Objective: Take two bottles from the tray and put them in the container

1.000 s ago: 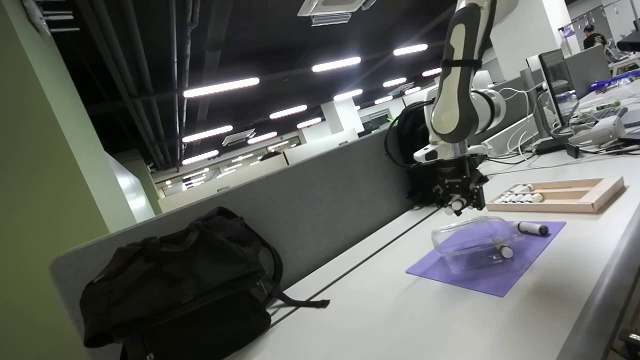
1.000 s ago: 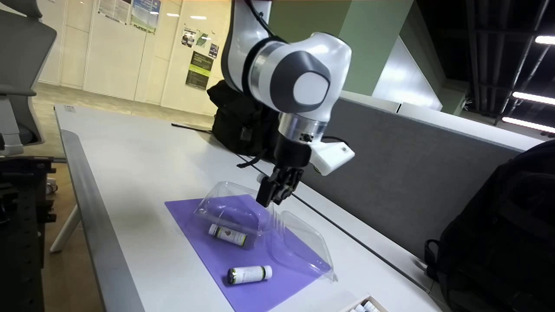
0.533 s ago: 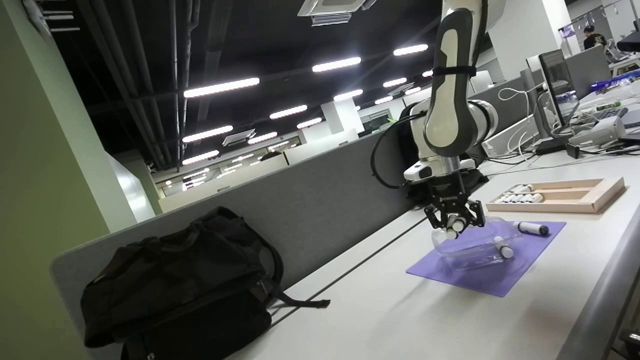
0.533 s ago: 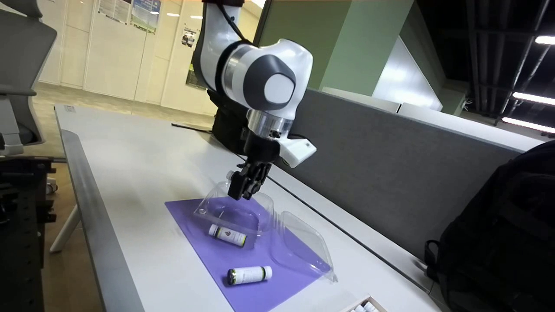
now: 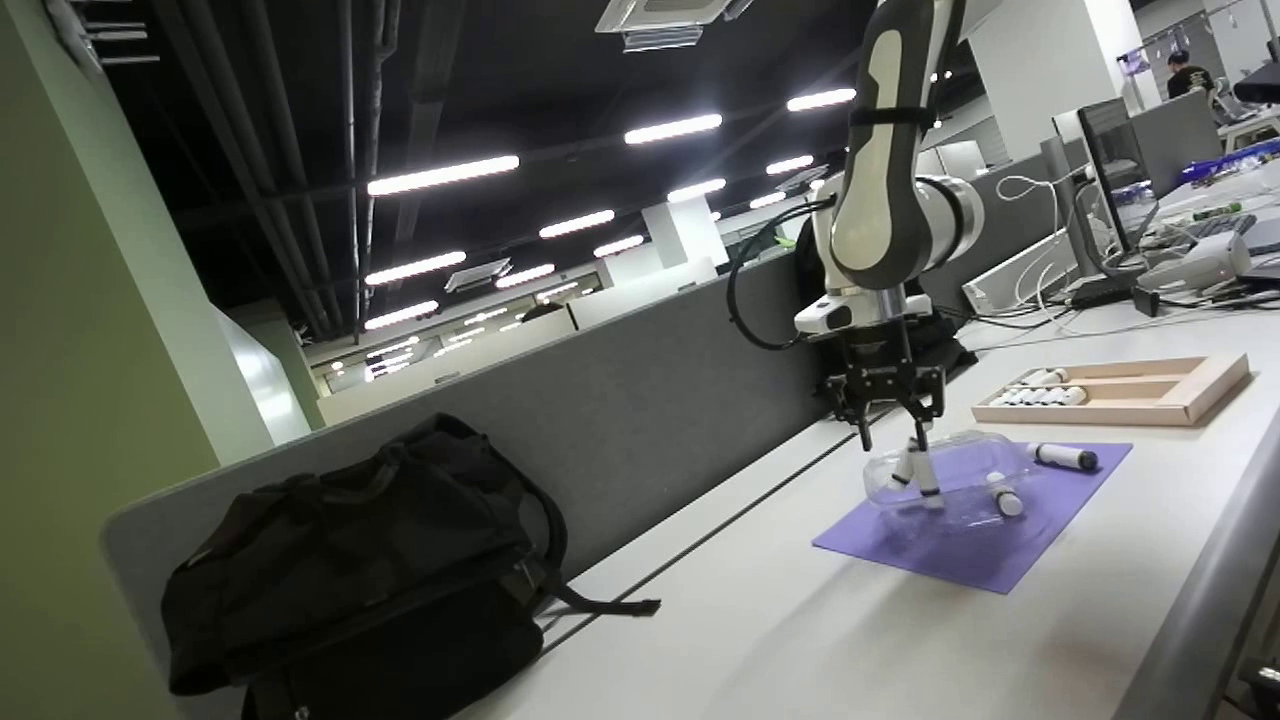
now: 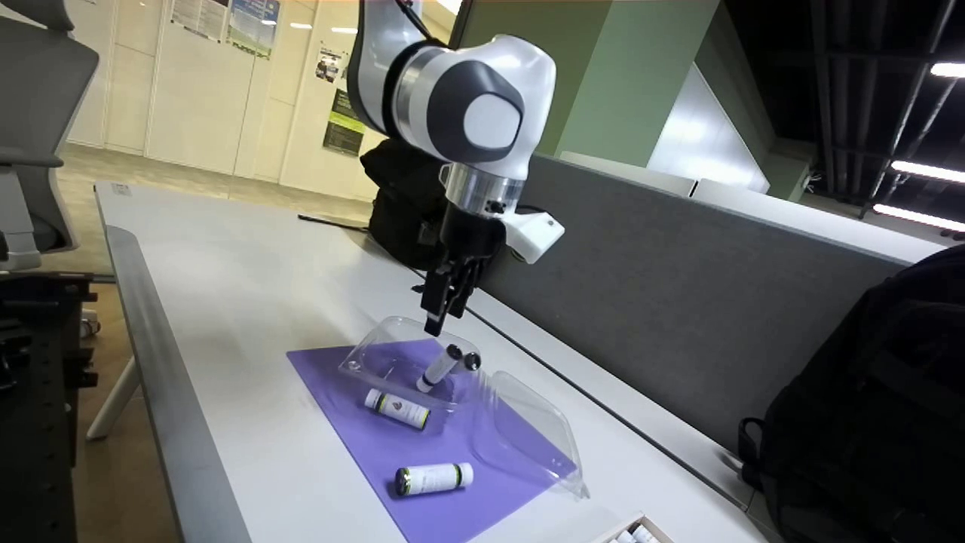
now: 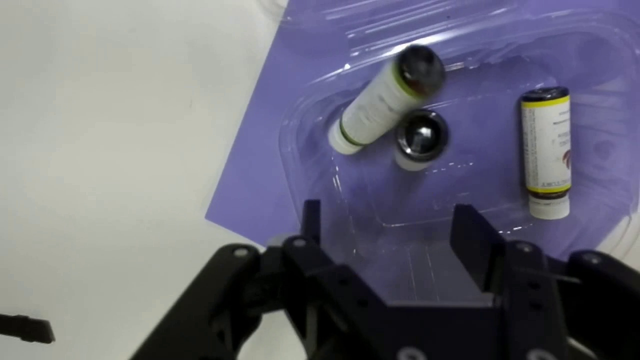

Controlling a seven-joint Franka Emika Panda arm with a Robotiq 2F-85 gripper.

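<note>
Nothing can be read on the bottles (image 7: pixel 547 145) or posters (image 6: pixel 252 26).

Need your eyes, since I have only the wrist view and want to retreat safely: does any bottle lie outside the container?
Observer: Yes, in both exterior views one bottle lies on its side on the purple mat, outside the clear container.
Operator: And the tray: does it hold any?
Observer: Yes, an exterior view shows several bottles grouped at one end of it.
Operator: What is the black strip at my lower left?
Observer: An exterior view shows a black backpack beside the grey partition, with a strap trailing onto the desk; your strip is probably that.
</note>
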